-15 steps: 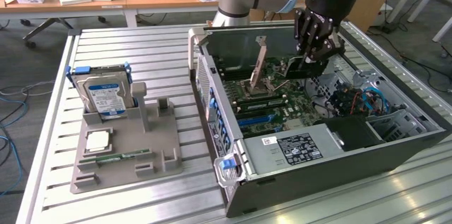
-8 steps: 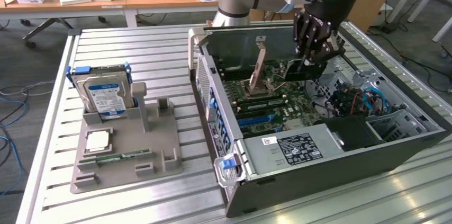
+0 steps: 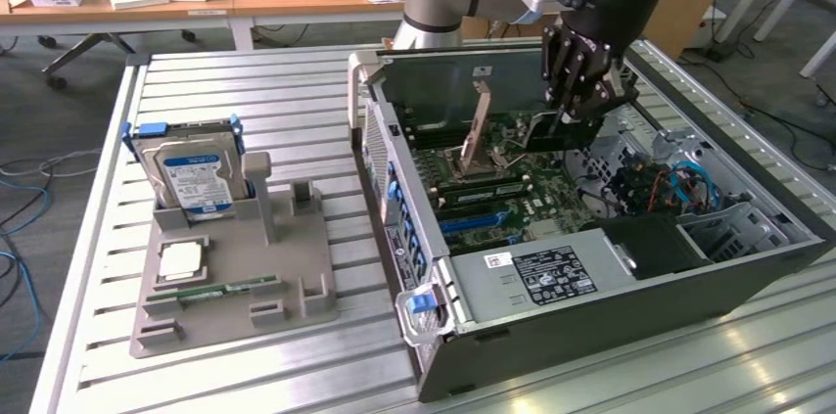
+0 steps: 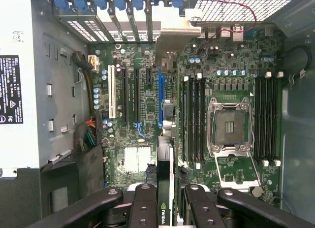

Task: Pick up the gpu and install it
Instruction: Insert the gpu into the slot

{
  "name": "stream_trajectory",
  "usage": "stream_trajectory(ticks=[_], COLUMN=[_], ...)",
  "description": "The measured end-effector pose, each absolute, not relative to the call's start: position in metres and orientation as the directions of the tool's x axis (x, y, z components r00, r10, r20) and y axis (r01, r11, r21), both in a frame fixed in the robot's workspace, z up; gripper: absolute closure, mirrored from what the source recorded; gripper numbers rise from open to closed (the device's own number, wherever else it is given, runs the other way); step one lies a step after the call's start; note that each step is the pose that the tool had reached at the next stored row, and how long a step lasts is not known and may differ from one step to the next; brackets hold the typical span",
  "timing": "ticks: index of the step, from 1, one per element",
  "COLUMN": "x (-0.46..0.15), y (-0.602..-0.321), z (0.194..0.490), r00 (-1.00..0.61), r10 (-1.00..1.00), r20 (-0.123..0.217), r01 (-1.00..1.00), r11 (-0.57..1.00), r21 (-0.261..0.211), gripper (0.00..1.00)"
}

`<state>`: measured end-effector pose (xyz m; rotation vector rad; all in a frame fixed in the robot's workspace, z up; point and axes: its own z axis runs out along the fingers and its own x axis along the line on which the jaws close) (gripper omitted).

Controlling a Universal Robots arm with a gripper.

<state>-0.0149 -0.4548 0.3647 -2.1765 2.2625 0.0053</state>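
The jaws are clamped mostly shut on the gpu [image 4: 166, 161], with the black fingers [image 4: 142, 208] pressing its two flat faces. The card stands on edge, seen along its thin side in the wrist view. It hangs inside the open computer case [image 3: 588, 336], over the green motherboard [image 4: 142, 139] and still well clear of the long blue slot [image 4: 160, 97]. Its lower edge does not touch the slot.

In the exterior view the arm reaches down into the far part of the case, and the gpu [image 3: 555, 132] shows as a dark block under the jaws. The case lies on its side on the slatted metal desk [image 3: 261, 91]. Towards the exterior view's left, well apart from the case, a grey holder [image 3: 235, 267] carries a hard drive [image 3: 196, 174] standing upright and a memory stick [image 3: 229, 289] lying flat.
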Motion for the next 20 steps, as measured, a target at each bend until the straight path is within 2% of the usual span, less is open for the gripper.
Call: stream_trajectory(ticks=[20], x=[-0.0149], y=[-0.4548], z=[0.3615], r00=[-0.039], r10=[-0.999], r20=[-0.004], r01=[-0.999], r11=[0.039], r21=[0.001], gripper=[0.74])
